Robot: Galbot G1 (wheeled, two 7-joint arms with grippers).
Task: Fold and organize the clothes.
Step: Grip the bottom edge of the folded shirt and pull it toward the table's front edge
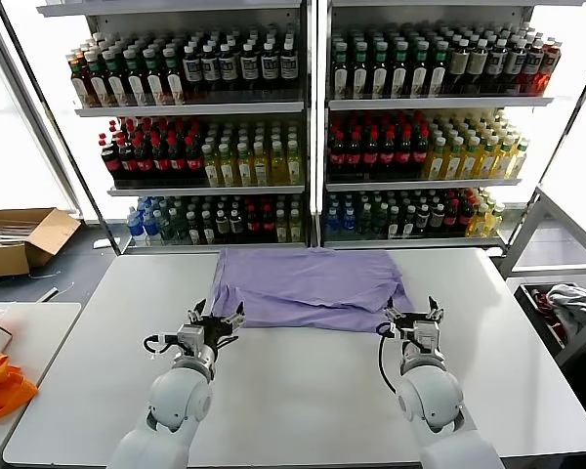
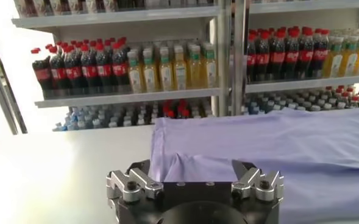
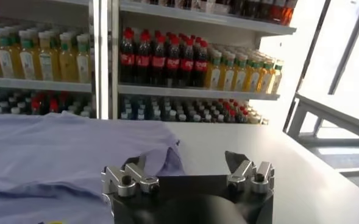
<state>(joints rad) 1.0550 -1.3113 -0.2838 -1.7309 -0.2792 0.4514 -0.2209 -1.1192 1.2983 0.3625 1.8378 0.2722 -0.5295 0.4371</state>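
Both claws spread at lavender shirt's (image 1: 308, 286) near edge, bare table (image 1: 303, 391) beside.

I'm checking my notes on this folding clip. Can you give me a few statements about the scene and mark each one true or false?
1. A lavender T-shirt lies on the white table. True.
2. The left gripper is clamped on the shirt's hem. False: its fingers are open and hold nothing, at the shirt's near left corner.
3. The right gripper is open and empty. True; it sits at the shirt's near right corner.
4. The shirt hangs off the table's near edge. False: it lies toward the far side, in front of the drink shelves.
5. A cardboard box sits on the floor to the robot's left. True.
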